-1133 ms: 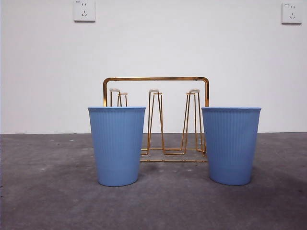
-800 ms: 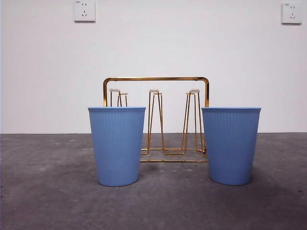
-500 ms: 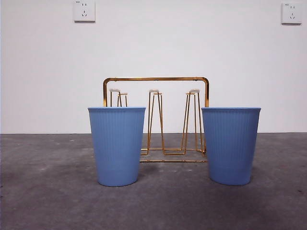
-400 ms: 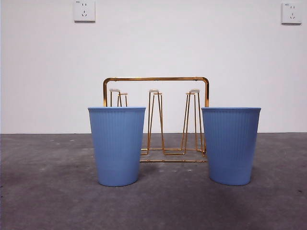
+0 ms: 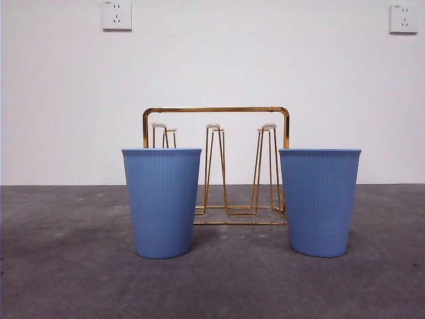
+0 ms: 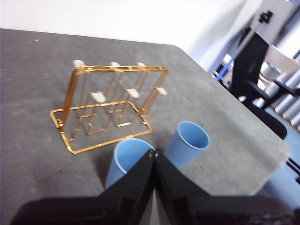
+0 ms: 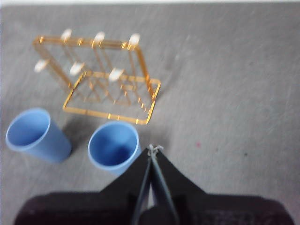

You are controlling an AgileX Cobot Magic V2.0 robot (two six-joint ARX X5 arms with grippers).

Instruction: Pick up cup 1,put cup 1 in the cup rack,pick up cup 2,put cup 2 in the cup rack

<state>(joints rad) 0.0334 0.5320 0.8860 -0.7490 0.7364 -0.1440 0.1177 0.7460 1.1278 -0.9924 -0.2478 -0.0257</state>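
Front view: cups (image 5: 161, 203) upright, mouths up

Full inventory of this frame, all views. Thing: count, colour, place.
cups: 2, blue, upright and open end up on the table, one in front of each end of the rack
cup rack: 1, gold wire, behind the cups, pegs bare
table: 1, dark grey
wall sockets: 2, white, high on the wall, one and another
left gripper: black, jaws shut, above the cups
right gripper: black, jaws shut, above the cups
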